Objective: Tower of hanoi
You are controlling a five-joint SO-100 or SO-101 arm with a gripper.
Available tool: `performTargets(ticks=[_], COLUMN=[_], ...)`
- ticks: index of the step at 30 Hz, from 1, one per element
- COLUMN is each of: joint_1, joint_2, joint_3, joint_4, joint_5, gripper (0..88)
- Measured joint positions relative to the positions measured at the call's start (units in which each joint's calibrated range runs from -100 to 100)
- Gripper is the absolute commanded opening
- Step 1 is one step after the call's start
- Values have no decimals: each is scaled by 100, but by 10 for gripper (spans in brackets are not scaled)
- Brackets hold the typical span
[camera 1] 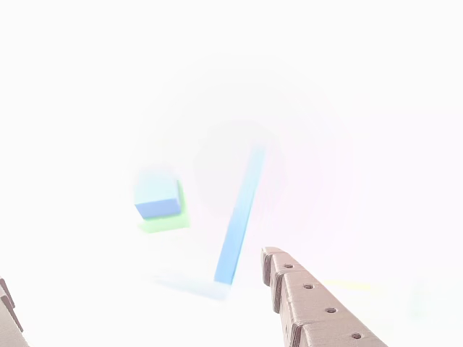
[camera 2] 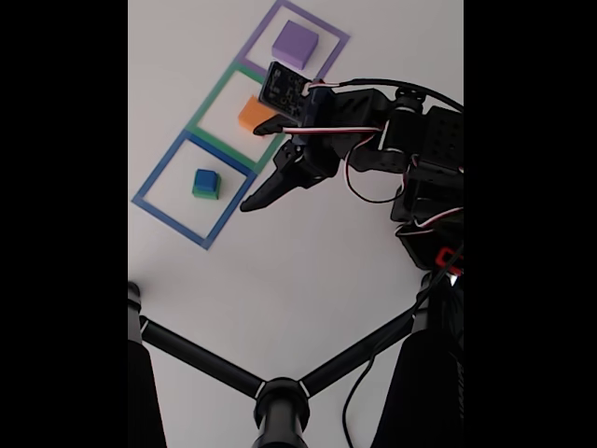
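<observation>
Three taped squares point(camera 2: 241, 121) in the fixed view, washed out in the other; hand point(camera 2: 250, 204) spread indiscernible.

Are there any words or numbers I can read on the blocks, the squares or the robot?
None can be read.
The purple block, orange block and blue block on the green block are plain.
The arm's small board has marks too small to read.
The other view is washed out white.
</observation>
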Motion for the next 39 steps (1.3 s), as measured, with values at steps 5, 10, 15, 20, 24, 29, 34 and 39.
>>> performTargets(ticks=[5,10,15,20,24,29,34,39], joint_1=[196,180,205,205,180,-16,-196,-254], joint_2=[-228,-304,-304,-160,388,1199,2322,3242], joint_3=[688,1384,1854,2132,2263,2254,2106,1741], joint_4=[-626,-1589,-2456,-3114,-3884,-4591,-5409,-5915], joint_5=[0,0,0,0,0,0,0,0], gripper=[430,435,455,460,460,457,454,448])
